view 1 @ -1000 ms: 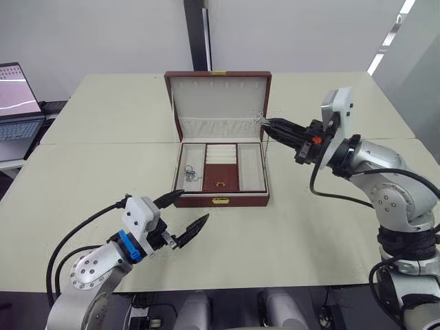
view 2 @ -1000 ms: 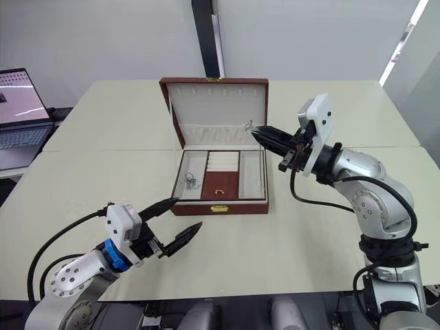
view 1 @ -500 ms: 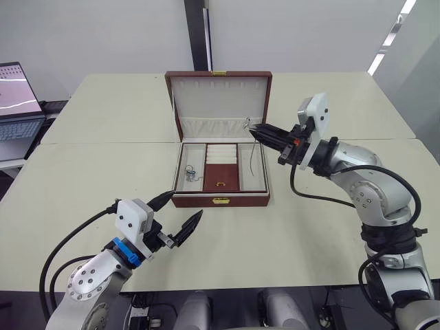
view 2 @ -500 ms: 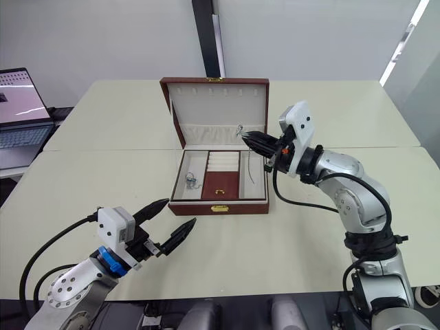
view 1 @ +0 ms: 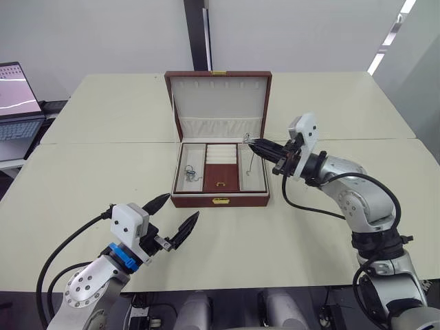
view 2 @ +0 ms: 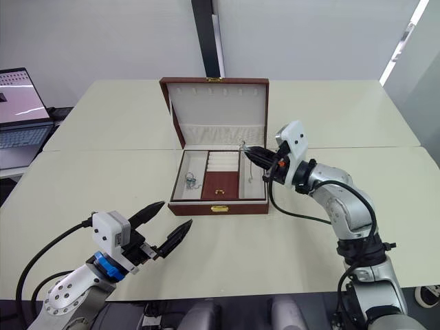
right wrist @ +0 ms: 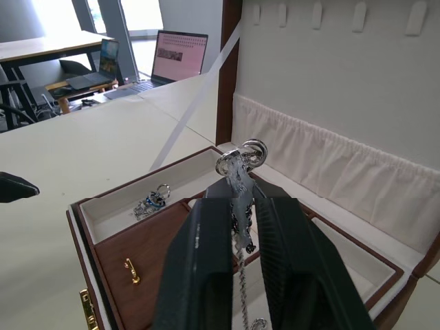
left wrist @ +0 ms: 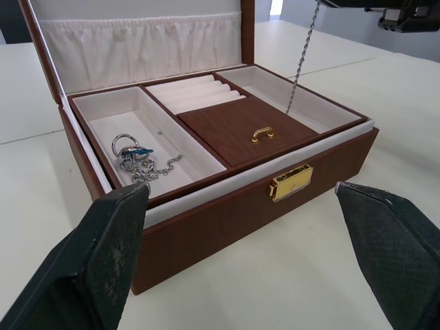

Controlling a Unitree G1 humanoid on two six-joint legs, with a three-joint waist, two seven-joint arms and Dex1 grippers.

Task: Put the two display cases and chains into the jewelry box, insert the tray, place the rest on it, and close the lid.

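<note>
Over the last second our right gripper (view 1: 251, 144) carried its pinched chain (left wrist: 300, 58) from beside the lid (view 1: 220, 103) to above the tray (left wrist: 237, 124), already seated in the jewelry box (view 1: 220, 200); the chain hung over the tray's right compartment (end not yet resting). A second chain (left wrist: 137, 157) lay in the left compartment. Our left gripper (view 1: 173, 220) had dropped back, fingers spread, holding nothing. We judged release imminent, then lid closing.
</note>
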